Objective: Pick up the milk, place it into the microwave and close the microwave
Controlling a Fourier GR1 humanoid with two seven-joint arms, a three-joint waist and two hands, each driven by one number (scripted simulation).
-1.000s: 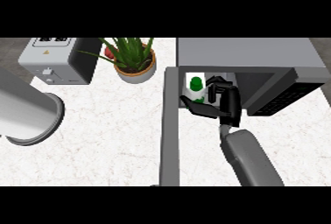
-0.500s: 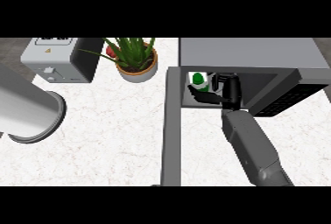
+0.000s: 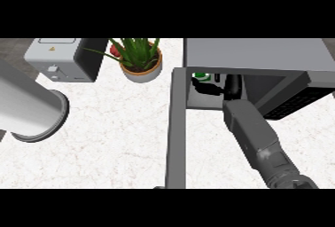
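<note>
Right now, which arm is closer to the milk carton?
Right. The right hand reaches inside the microwave, right against the milk. The left arm is out of view; its hand isn't visible.

Light's pretty even and bright across the white counter (image 3: pixel 118 133), no glare anywhere. The only dark spot is inside the microwave (image 3: pixel 262 57), where stuff gets murky. The plant (image 3: pixel 138 55) casts barely any shadow.

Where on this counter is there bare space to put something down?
The widest bare stretch lies between the grey cylinder and the open microwave door, below the potted plant and toaster. Inside the microwave it is crowded: right hand and milk.
</note>
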